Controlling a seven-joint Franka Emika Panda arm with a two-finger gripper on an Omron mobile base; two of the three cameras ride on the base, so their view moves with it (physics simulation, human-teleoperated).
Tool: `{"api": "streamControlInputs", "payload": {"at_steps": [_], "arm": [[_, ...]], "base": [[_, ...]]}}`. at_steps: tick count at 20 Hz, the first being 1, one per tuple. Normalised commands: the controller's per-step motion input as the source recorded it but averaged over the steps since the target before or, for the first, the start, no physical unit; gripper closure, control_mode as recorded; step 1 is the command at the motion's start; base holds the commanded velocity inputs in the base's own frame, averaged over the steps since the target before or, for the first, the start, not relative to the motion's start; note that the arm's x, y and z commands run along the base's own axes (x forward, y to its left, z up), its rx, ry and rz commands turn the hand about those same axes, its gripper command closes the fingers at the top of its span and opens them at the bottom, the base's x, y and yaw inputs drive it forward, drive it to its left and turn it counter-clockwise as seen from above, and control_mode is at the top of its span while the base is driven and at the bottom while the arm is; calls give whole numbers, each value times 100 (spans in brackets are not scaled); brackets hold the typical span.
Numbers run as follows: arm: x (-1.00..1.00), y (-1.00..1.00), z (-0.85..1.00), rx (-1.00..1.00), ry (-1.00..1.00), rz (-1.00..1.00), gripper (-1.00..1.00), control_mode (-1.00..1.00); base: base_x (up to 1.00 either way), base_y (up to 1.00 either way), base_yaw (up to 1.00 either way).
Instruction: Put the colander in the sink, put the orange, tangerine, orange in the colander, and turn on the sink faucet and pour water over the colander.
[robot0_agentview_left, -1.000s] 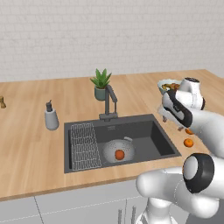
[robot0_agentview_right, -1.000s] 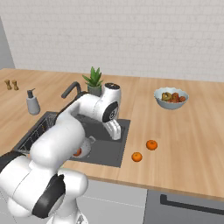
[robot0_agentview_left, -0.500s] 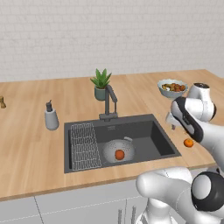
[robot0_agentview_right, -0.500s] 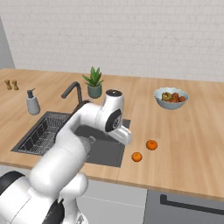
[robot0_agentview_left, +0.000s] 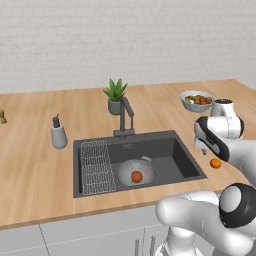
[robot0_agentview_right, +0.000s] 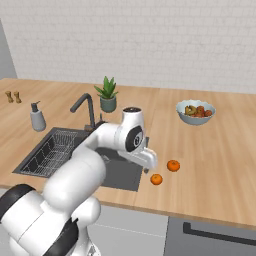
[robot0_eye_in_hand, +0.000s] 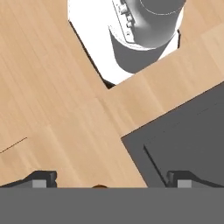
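The end effector (robot0_agentview_right: 148, 166) hangs spread and empty just beside the near fruit (robot0_agentview_right: 156, 179) (second one (robot0_agentview_right: 173, 165) slightly beyond) on the surface (robot0_agentview_right: 215, 170).

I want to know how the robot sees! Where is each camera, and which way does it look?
Left base view: behind the arm's left, looking down at the sink; the arm rises at the lower right.
Right base view: behind its right, same sink; the arm at the lower left.
Hand view: on the open hand, looking down at the counter.
Both base views share the sink.
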Motion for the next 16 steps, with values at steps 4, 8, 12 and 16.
{"api": "streamControlInputs", "payload": {"at_steps": [4, 8, 12, 16], "arm": [[0, -49, -30, 0, 4, 0, -100, -100], [0, -28, -35, 0, 0, 0, -100, -100], [0, -6, -35, 0, -1, 0, -100, -100], [4, 0, -26, 3, -2, 0, -100, -100]], "base": [[0, 0, 0], [0, 0, 0], [0, 0, 0], [0, 0, 0]]}}
